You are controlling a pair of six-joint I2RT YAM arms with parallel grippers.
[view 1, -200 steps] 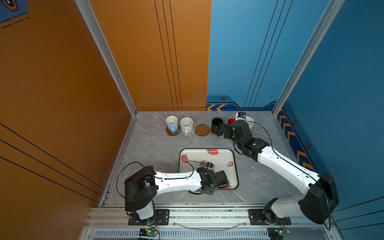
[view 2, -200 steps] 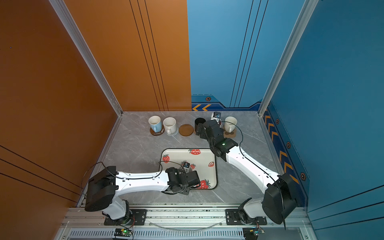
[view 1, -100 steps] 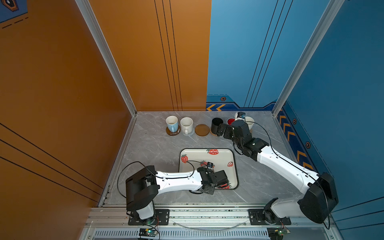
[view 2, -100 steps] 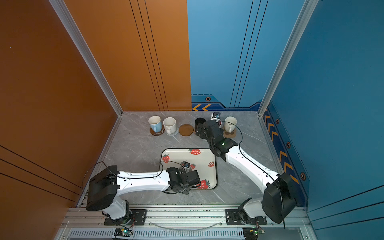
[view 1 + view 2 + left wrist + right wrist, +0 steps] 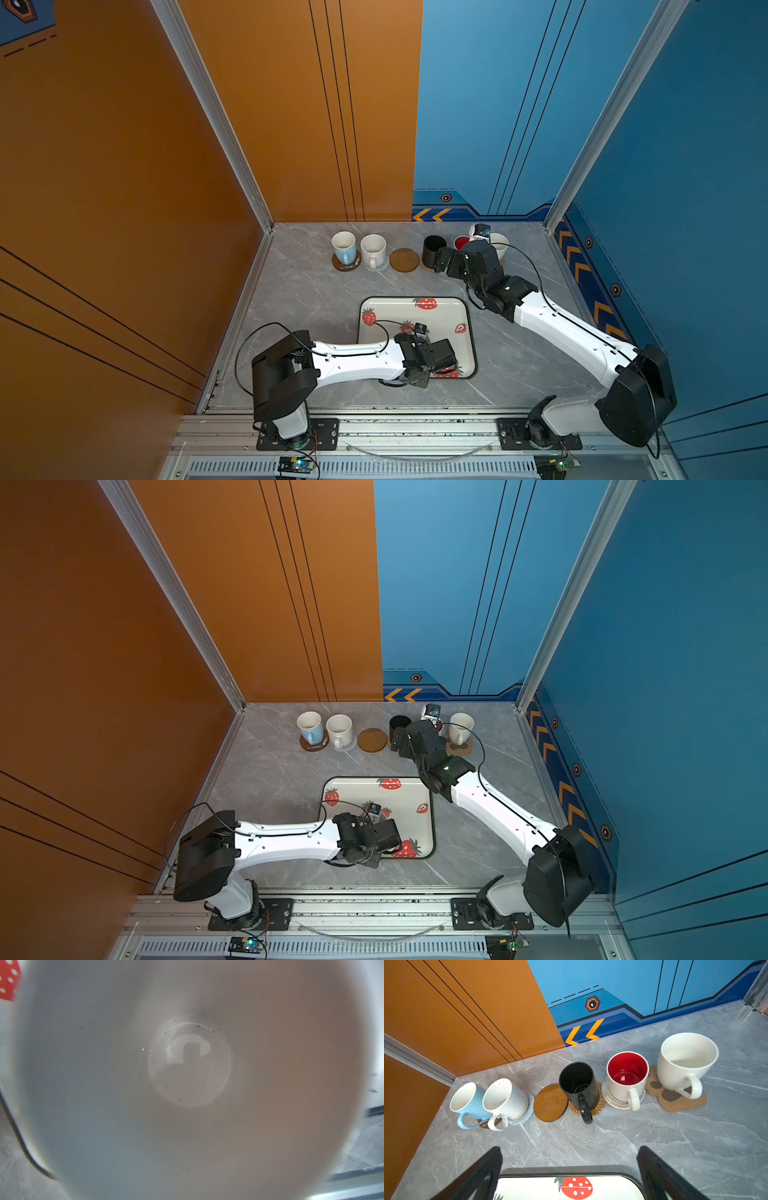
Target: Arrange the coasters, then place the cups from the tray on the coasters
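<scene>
Jaws are standing spread on the right gripper (image 5: 569, 1149); on the left gripper (image 5: 441, 356) their state cannot be told. Five ceramic mugs (image 5: 627, 1076) are sitting on coasters (image 5: 675, 1103), upper centre. A pale mug (image 5: 187, 1064) is sitting on the white strawberry-print tray (image 5: 440, 316), lower centre. One brown disc coaster (image 5: 550, 1103) is lying bare.

Narrow slot over brown coaster (image 5: 550, 1103) btwn speckled mug (image 5: 505, 1099) & black mug (image 5: 578, 1082).

Grey marble tabletop (image 5: 316, 299) boxed by orange wall panels (image 5: 291, 124) from 9 to 12 o'clock, blue panels (image 5: 478, 104) from 12 to 3; yellow chevrons (image 5: 572, 1035) at 12, aluminium rail (image 5: 415, 428) at 6.
</scene>
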